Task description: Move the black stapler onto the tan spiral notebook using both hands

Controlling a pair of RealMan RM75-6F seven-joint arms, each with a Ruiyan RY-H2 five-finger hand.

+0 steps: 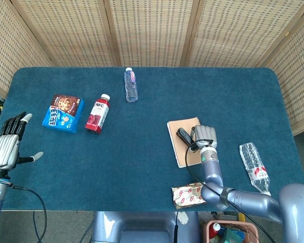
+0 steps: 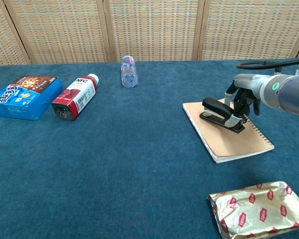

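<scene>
The black stapler (image 2: 217, 113) lies on the tan spiral notebook (image 2: 229, 137), near its far edge. My right hand (image 2: 242, 101) grips the stapler's rear end, fingers curled around it. From the head view the stapler (image 1: 184, 137) sits on the notebook (image 1: 178, 150) just left of my right hand (image 1: 205, 135). My left hand (image 1: 7, 144) hovers at the table's left edge, fingers apart and empty, far from the notebook; only the head view shows it.
A blue cookie box (image 1: 63, 113) and a red NFC bottle (image 1: 97, 113) lie at the left. A clear water bottle (image 1: 130, 85) lies at the back. A crushed clear bottle (image 1: 254, 164) is at the right, a foil snack packet (image 2: 259, 211) near the front edge.
</scene>
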